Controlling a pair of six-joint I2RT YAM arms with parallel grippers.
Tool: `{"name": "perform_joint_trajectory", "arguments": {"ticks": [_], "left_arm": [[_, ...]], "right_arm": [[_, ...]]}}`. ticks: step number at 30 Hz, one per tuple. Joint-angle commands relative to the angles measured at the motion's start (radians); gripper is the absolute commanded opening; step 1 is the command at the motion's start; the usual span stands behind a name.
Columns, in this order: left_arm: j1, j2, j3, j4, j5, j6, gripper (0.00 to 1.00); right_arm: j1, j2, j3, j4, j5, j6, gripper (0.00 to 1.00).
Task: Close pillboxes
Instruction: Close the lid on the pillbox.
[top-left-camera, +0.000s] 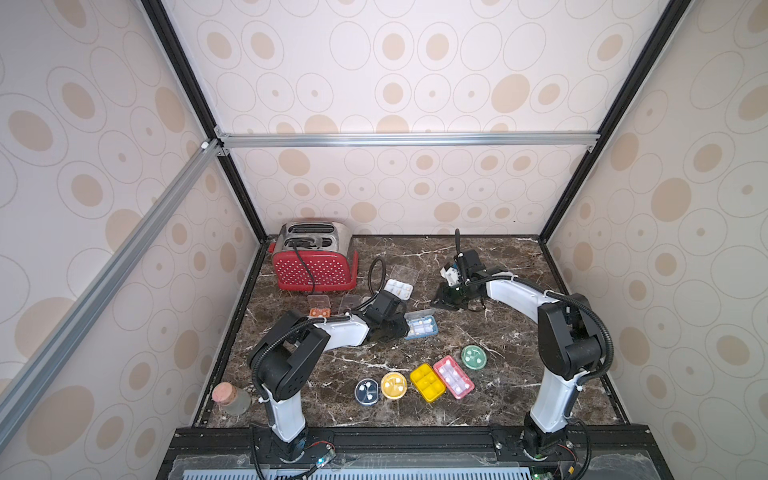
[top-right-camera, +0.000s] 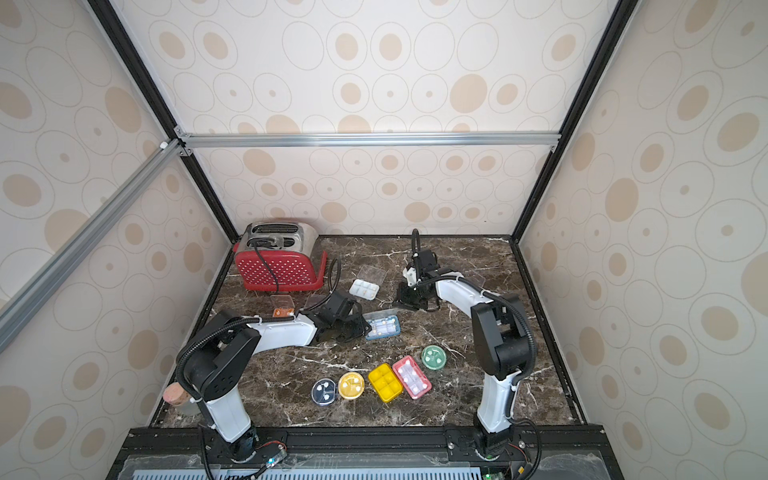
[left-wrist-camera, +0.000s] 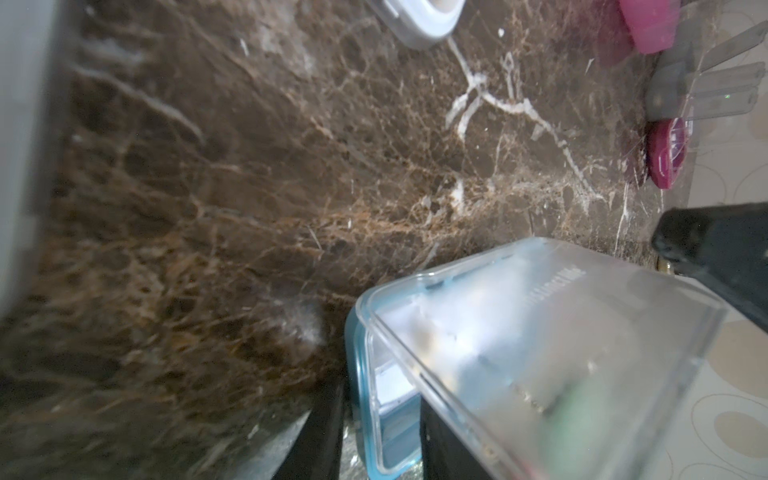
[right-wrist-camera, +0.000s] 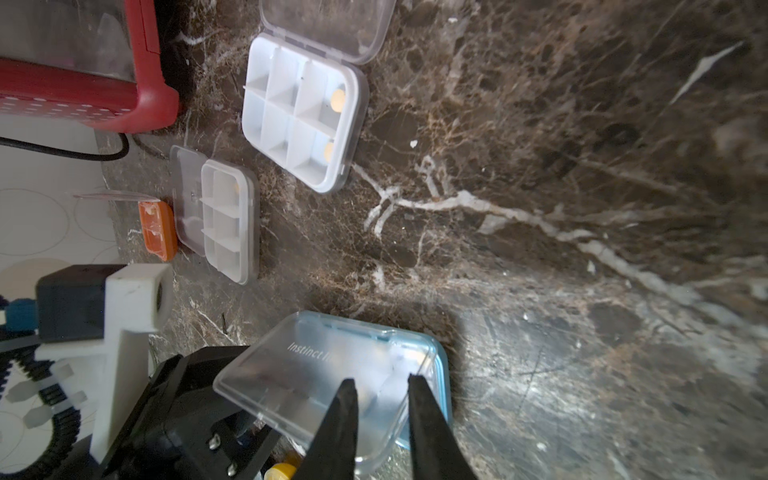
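Note:
A blue pillbox (top-left-camera: 422, 328) (top-right-camera: 383, 326) lies mid-table with its clear lid (right-wrist-camera: 299, 365) (left-wrist-camera: 540, 340) raised at a slant. My left gripper (left-wrist-camera: 382, 444) (top-left-camera: 401, 326) is shut on the box's near end, one finger outside the blue rim (left-wrist-camera: 357, 374) and one under the lid. My right gripper (right-wrist-camera: 381, 379) (top-left-camera: 440, 303) hovers at the lid's outer face, jaws a narrow gap apart and holding nothing. A white pillbox (top-left-camera: 398, 287) (right-wrist-camera: 299, 112), a smaller white one (right-wrist-camera: 228, 224) and an orange one (top-left-camera: 320, 311) stand open behind.
Several shut pillboxes line the front: round clear-blue (top-left-camera: 367, 391), round yellow (top-left-camera: 393, 385), yellow rectangle (top-left-camera: 427, 382), red rectangle (top-left-camera: 453, 377), round green (top-left-camera: 473, 356). A red dotted toaster (top-left-camera: 313, 262) stands back left. A corked jar (top-left-camera: 230, 399) sits front left.

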Motion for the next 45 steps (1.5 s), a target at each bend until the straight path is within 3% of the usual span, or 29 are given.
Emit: {"name": "perform_joint_trajectory", "arguments": {"ticks": [1, 17, 21, 25, 33, 45], "left_arm": [[-0.004, -0.044, -0.025, -0.020, -0.040, -0.013, 0.31], [-0.022, -0.302, -0.161, -0.113, -0.070, 0.011, 0.57], [-0.022, -0.242, -0.081, -0.141, -0.052, 0.061, 0.70], [-0.022, -0.167, -0.006, -0.136, -0.030, 0.092, 0.77], [-0.022, -0.038, 0.080, -0.138, -0.023, 0.119, 0.75], [-0.022, 0.004, 0.063, -0.119, -0.028, 0.114, 0.65]], "right_arm": [[0.008, -0.036, -0.032, 0.011, -0.009, 0.004, 0.25], [0.042, -0.061, -0.085, 0.010, 0.002, 0.021, 0.27], [0.048, -0.065, -0.097, -0.016, 0.026, 0.006, 0.37], [0.060, -0.068, -0.104, -0.050, 0.060, -0.026, 0.51], [0.103, -0.062, -0.116, -0.098, 0.140, -0.024, 0.53], [0.118, -0.031, -0.143, -0.060, 0.135, -0.002, 0.45]]}}
